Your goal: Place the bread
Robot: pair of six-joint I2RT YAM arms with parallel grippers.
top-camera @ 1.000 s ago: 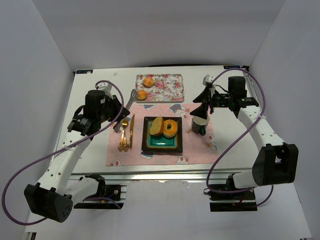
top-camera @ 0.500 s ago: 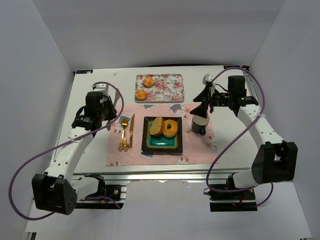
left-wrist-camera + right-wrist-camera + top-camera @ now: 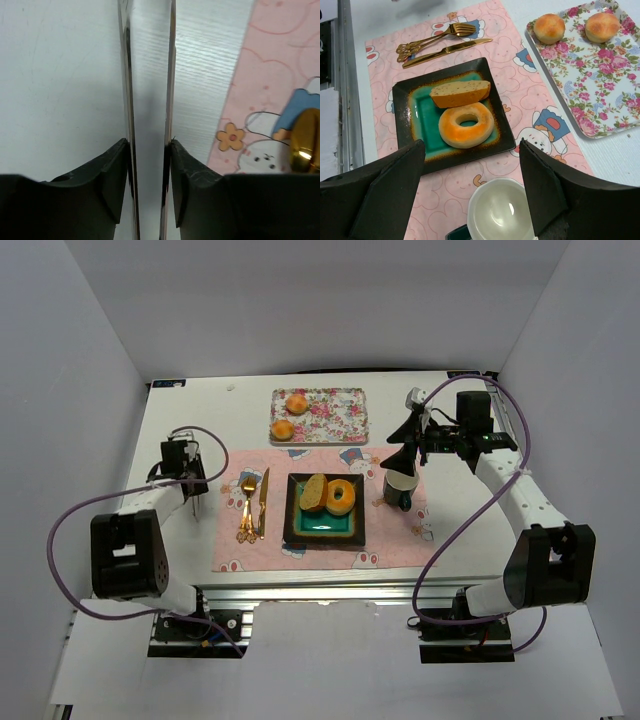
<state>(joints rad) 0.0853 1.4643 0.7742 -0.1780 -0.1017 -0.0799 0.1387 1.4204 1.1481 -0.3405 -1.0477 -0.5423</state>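
On the dark-rimmed teal square plate (image 3: 402, 102), orange-brown bread ring (image 3: 466, 125) and tan oval bread slice (image 3: 460, 93) lying side by side, left gripper (image 3: 147, 145) pinching thin metal tongs (image 3: 126, 90), right gripper (image 3: 471, 142) hovering spread above white mug (image 3: 497, 210).

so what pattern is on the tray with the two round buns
Pink flowers on white; the tray shows best in the right wrist view.

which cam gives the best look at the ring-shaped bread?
Right wrist: the ring bread sits mid-frame, whole and unobstructed, on the plate beside the slice. Top external shows it too, but small. Left wrist misses it: only the tongs, table, placemat and part of a gold utensil.
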